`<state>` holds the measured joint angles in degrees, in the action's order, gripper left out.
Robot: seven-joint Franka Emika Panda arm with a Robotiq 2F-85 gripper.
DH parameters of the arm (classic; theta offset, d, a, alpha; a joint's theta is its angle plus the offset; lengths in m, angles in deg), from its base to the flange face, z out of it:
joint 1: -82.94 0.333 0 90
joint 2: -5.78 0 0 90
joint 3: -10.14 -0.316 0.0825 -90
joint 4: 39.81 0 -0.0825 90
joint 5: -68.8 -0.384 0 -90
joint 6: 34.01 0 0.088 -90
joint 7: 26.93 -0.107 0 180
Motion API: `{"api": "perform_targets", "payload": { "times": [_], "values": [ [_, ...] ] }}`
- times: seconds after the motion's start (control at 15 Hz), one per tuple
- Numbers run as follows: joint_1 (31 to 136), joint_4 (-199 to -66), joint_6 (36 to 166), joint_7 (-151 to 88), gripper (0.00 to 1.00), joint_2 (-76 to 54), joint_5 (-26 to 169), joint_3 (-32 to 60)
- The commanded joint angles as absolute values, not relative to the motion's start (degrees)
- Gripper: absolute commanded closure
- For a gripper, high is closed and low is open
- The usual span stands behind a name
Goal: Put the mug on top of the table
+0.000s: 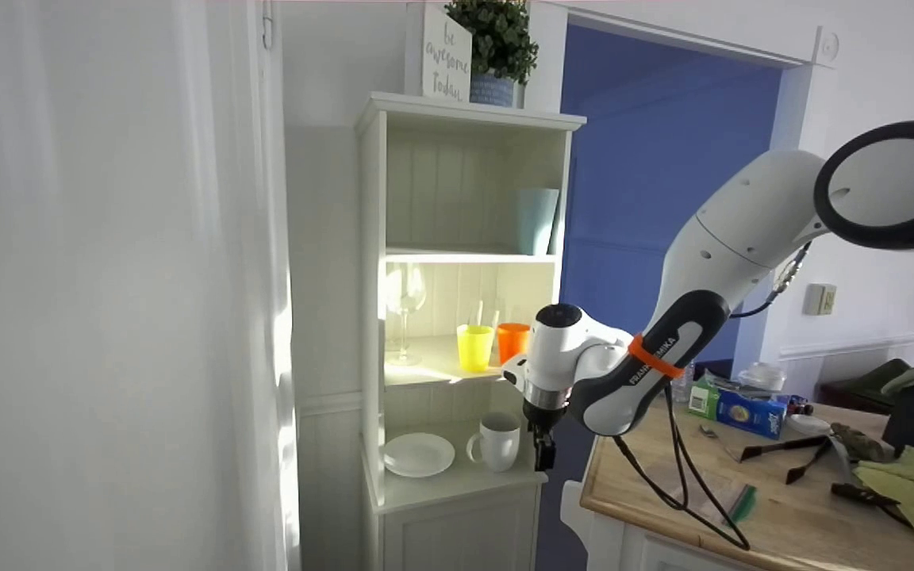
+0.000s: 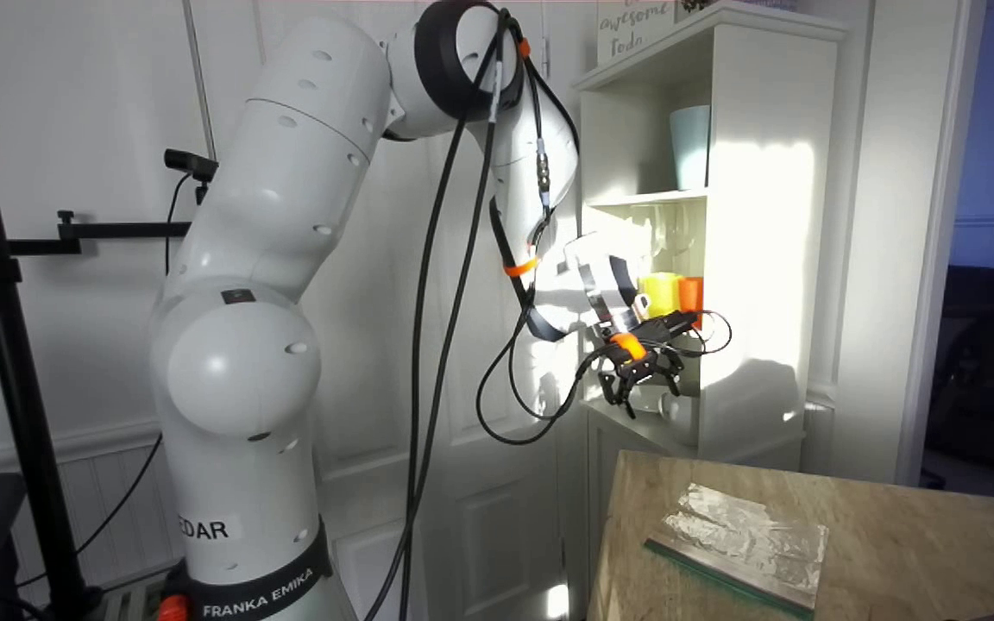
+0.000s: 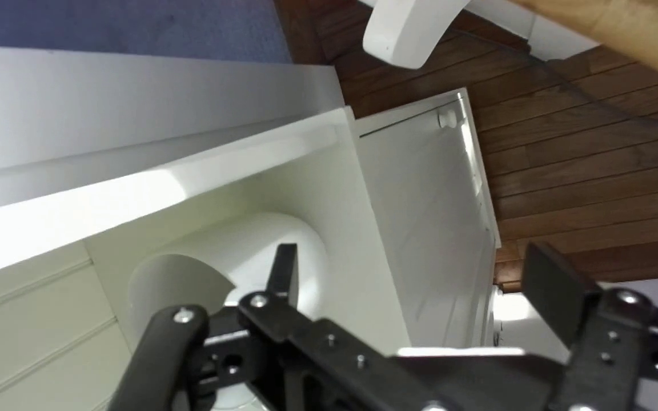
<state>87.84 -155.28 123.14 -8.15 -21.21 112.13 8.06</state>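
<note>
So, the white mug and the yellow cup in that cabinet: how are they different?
The mug is white, while the yellow cup is bright yellow. The mug has a handle on its side; no handle shows on the yellow cup. The mug stands on the lower shelf, the yellow cup on the shelf above it. Both stand upright in the same cabinet.

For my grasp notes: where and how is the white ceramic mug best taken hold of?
Probably by the curved handle, from the open front of the white shelf cabinet: the mug stands upright, its handle jutting toward the round white plate.
</note>
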Motion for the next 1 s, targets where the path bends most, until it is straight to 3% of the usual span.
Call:
{"api": "perform_targets", "payload": {
  "times": [0.0,0.93],
  "values": [
    [89.36,-152.36,128.63,-8.97,0.0,-24.98,117.9,10.45],
    [101.05,-144.61,139.35,-28.08,0.0,-33.0,134.25,25.21]
  ]
}}
